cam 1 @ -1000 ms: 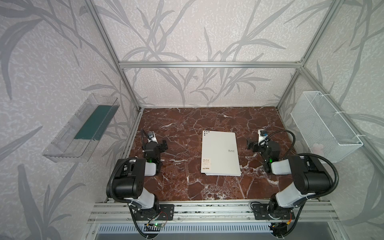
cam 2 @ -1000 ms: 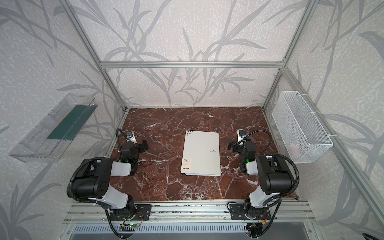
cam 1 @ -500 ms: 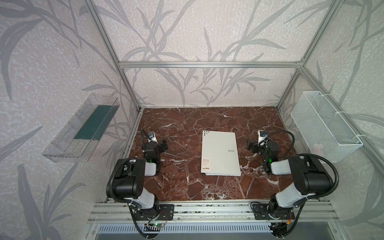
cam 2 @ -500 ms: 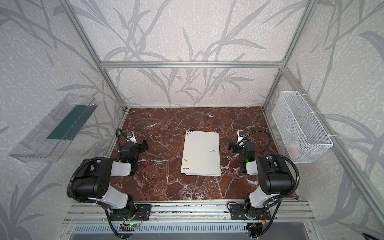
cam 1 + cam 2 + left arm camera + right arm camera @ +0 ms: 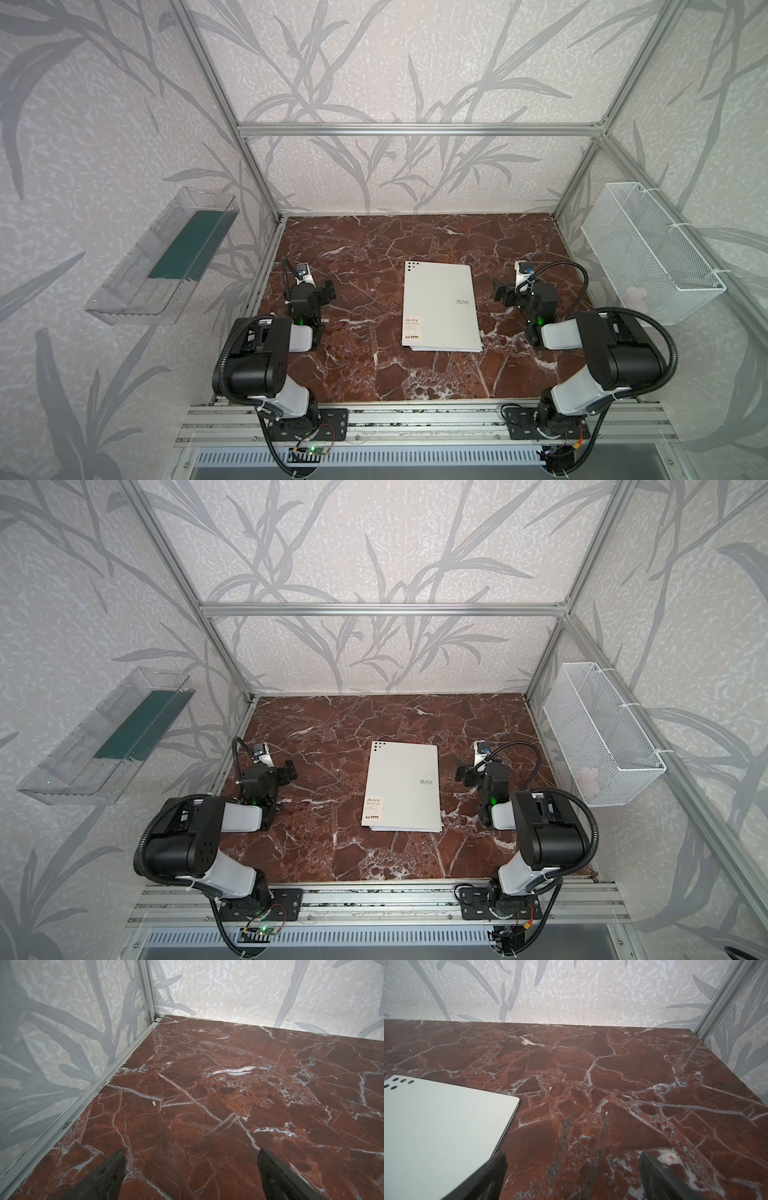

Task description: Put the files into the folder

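While left gripper (image 5: pixel 191 1157) and right gripper (image 5: pixel 572 1159) sit empty with jaws wide apart, I'd call the task done or close to it.
Nearest me, white edges of the files (image 5: pixel 448 350) peek from under the closed folder (image 5: pixel 440 307), flat mid-counter (image 5: pixel 374 374) between the grippers. I can't tell if every sheet is inside. Farther off, clear tray (image 5: pixel 124 309) on the left wall holds a dark green slab (image 5: pixel 193 245). Wire basket (image 5: pixel 623 232) on the right holds something small and pale, unclear.
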`<state>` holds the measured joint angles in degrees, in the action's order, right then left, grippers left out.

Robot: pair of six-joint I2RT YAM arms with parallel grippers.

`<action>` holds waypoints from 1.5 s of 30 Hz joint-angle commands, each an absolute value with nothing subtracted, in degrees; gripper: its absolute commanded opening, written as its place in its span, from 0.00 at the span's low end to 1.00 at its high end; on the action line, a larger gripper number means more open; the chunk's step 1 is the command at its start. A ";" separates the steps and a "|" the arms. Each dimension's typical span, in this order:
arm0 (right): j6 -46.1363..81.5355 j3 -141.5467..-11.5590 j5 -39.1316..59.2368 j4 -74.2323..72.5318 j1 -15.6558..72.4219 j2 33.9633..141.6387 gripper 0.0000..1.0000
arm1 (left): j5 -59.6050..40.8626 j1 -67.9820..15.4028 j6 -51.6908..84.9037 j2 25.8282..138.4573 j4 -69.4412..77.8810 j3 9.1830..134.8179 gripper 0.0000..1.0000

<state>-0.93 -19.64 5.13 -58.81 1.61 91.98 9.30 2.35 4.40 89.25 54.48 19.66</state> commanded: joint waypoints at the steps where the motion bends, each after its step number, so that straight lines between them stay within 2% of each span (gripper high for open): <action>1: -1.30 -19.98 3.51 -58.86 2.11 90.82 0.99 | 8.96 2.20 3.05 89.56 55.64 20.60 0.99; 20: -1.97 -19.68 5.33 -59.55 2.11 90.87 0.99 | 8.98 2.23 3.00 89.57 55.63 20.57 0.99; 25: -1.04 -14.13 2.02 -70.82 2.11 91.87 0.99 | 9.01 2.20 3.01 89.56 55.66 20.62 0.99; 26: -1.42 -15.03 4.20 -69.97 2.11 92.14 0.99 | 8.97 2.22 2.98 89.56 55.66 20.57 0.99; 28: -4.30 -22.76 10.55 -52.38 2.24 89.74 0.99 | 8.96 2.21 2.97 89.56 55.66 20.57 0.99; 29: -4.24 -22.83 8.04 -48.66 2.37 87.92 0.99 | 9.01 2.21 2.99 89.56 55.65 20.57 0.99; 32: -1.81 -18.01 4.80 -64.53 2.29 92.02 0.99 | 9.00 2.20 2.99 89.56 55.64 20.58 0.99; 38: -2.68 -20.86 6.42 -56.88 2.29 90.65 0.99 | 8.99 2.20 2.97 89.56 55.63 20.57 0.99; 45: -1.37 -20.18 3.56 -58.72 2.27 90.92 0.99 | 9.01 2.20 3.00 89.55 55.64 20.57 0.99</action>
<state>-2.04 -19.53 5.98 -57.82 2.11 90.83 9.28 2.35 4.03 89.25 54.48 19.66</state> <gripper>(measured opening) 0.990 0.991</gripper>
